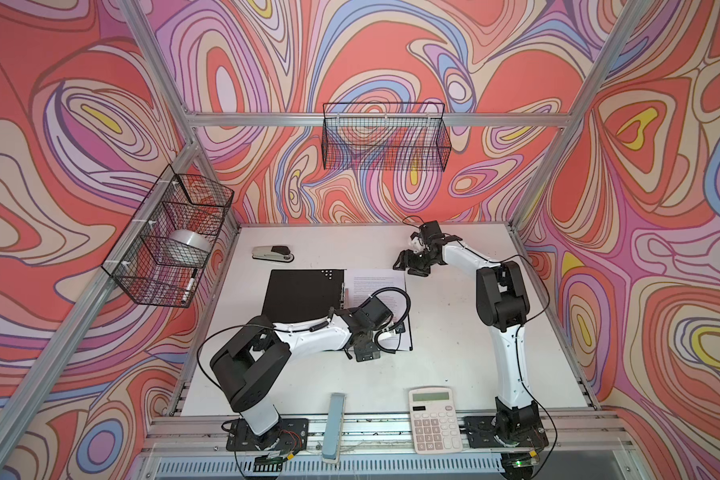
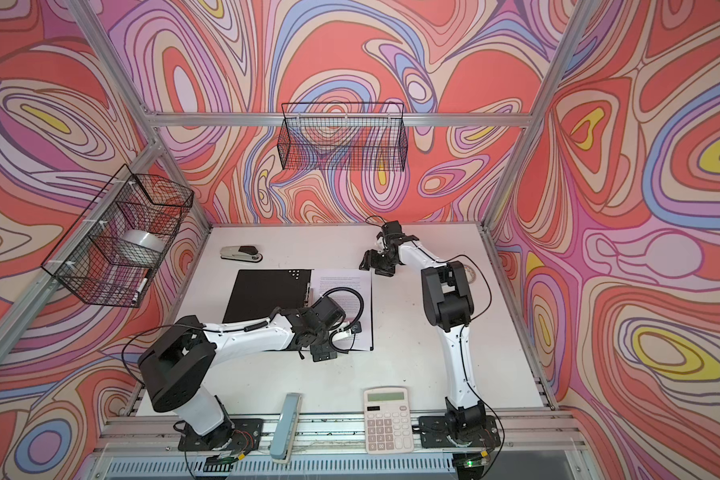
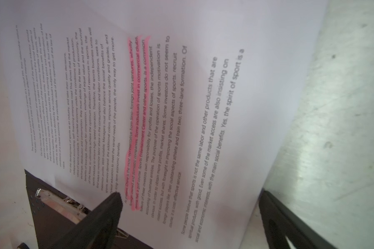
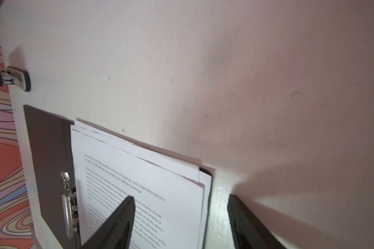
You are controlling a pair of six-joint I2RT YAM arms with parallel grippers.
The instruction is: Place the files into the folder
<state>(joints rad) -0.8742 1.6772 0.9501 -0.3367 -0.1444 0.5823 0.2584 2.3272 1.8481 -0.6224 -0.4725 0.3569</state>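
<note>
Files (image 3: 181, 86) on folder (image 1: 300, 295), beneath L pincer (image 3: 191, 193)

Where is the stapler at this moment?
In both top views the stapler lies toward the far left of the table, just beyond the far edge of the open folder and apart from it.

White table (image 1: 454, 332); open folder (image 1: 304, 295); stapler (image 1: 273, 252)

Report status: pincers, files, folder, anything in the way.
Left pincer open, right pincer open, both over the files. Files lie fanned on the open folder, beside its clip. Stapler and calculator sit apart.
</note>
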